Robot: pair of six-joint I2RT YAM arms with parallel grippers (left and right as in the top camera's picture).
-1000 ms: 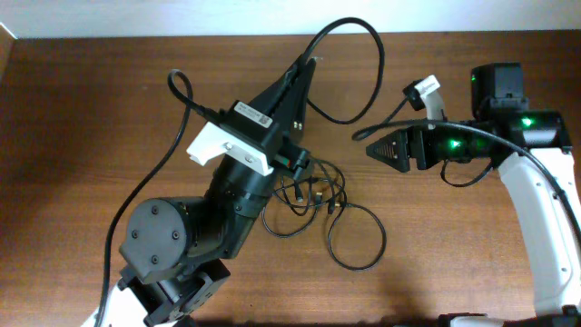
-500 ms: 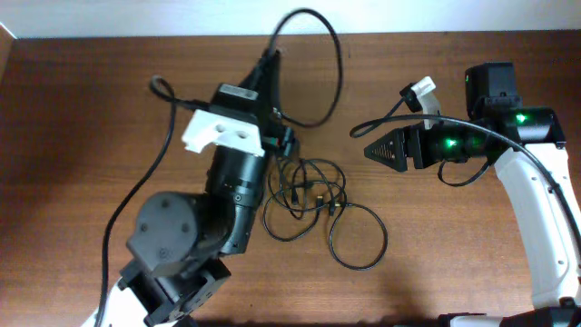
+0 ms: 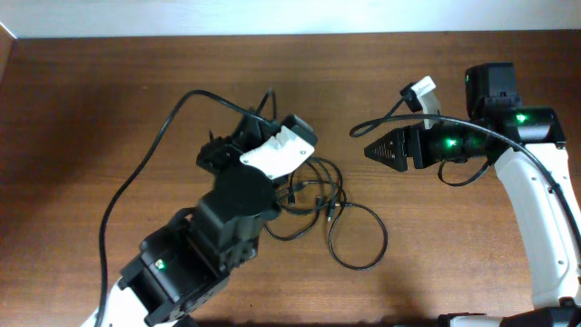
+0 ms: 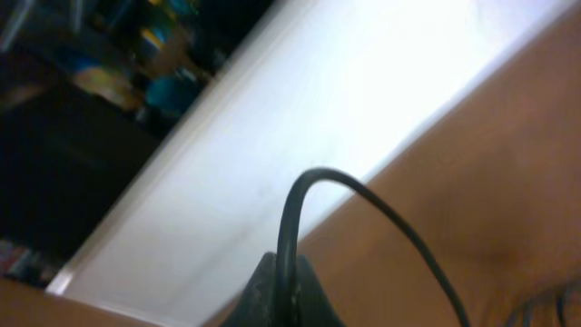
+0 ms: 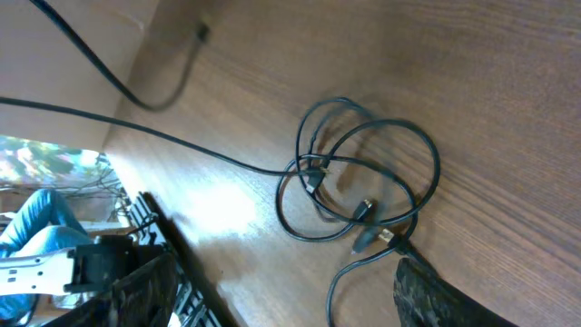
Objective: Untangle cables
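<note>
The cables (image 3: 313, 195) lie as a tangle of thin black loops mid-table, one larger loop (image 3: 359, 238) trailing toward the front. My left gripper (image 3: 269, 100) tilts up toward the back wall, above and left of the tangle. In the left wrist view the left gripper (image 4: 286, 292) is shut on a black cable (image 4: 300, 195), which arches up out of the jaws and drops away to the right. My right gripper (image 3: 372, 150) hovers open, right of the tangle. Seen from the right wrist, the knotted cables (image 5: 354, 182) with their small plugs lie beyond the right gripper (image 5: 290, 309).
The left arm's bulk (image 3: 227, 227) covers the table left of the tangle, its thick black supply cord (image 3: 145, 182) arcing round its left side. A white fitting (image 3: 420, 91) sits behind the right gripper. The white wall (image 4: 381, 91) bounds the table's far edge.
The left arm has swung and turned its wrist, its gripper moving left and back from the far edge. The big cable loop over the far edge is gone. The right arm has stayed still.
</note>
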